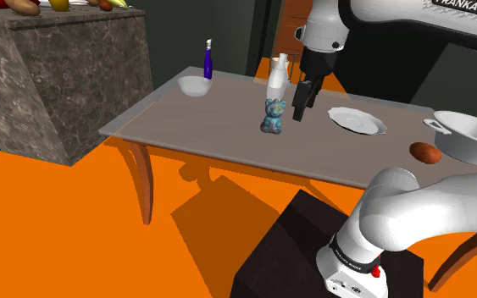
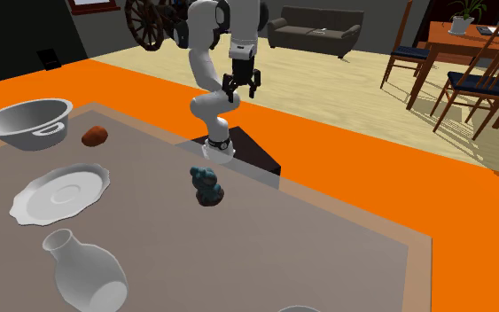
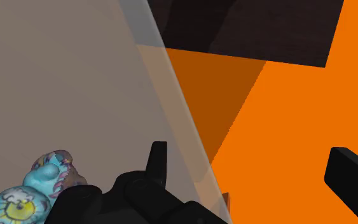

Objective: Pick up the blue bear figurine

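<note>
We see a glossy white arm (image 1: 414,212) with dark joints (image 1: 352,255), black Franka lettering (image 1: 465,12), an all-black gripper (image 1: 301,111), perhaps a red button (image 1: 376,273).

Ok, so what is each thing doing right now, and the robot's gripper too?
gripper: open, empty, up in the air, not touching the bear.
blue bear figurine: standing upright, not held.
white vase: upright.
blue bottle: upright.
plate: lying flat, empty.
handled bowl: right way up, empty.
</note>
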You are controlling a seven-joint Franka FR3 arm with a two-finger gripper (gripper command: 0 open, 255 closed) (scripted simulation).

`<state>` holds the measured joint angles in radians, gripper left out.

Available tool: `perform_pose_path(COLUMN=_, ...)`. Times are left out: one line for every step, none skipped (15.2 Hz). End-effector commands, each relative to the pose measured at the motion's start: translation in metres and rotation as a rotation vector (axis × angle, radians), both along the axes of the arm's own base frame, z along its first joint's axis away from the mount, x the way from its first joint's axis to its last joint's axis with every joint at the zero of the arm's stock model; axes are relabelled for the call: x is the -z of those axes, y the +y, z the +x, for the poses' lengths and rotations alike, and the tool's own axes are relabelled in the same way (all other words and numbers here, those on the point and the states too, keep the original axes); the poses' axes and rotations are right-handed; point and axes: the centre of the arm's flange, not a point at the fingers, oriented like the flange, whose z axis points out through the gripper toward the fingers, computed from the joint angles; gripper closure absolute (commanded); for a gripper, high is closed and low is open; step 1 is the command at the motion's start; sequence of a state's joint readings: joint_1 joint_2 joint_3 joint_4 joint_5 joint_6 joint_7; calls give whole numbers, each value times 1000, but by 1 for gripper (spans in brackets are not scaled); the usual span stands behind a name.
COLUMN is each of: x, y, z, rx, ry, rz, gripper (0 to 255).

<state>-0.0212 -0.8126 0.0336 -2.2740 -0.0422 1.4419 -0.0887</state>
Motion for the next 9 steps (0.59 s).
perform_pose_path(x=0, y=0, z=0, rx=0, ry=0, rz=0, gripper=0)
perform_pose_path(x=2, y=-11, z=8, rx=1, ry=-1, rz=5, gripper=0)
perform_pose_path(x=5, y=-23, z=15, rx=2, ry=-1, rz=11, gripper=0)
perform_pose_path(x=7, y=-34, z=23, rx=2, ry=-2, rz=16, gripper=0)
perform_pose_path(x=9, y=-45, z=31, rx=3, ry=-2, rz=21, gripper=0)
perform_pose_path(x=12, y=-56, z=38, rx=4, ry=-3, rz=27, gripper=0)
perform_pose_path(x=15, y=-68, z=46, rx=5, ry=-3, rz=32, gripper=0)
perform_pose_path(x=17, y=-79, z=53, rx=5, ry=-4, rz=38, gripper=0)
perform_pose_path(x=20, y=-90, z=61, rx=6, ry=-4, rz=43, gripper=0)
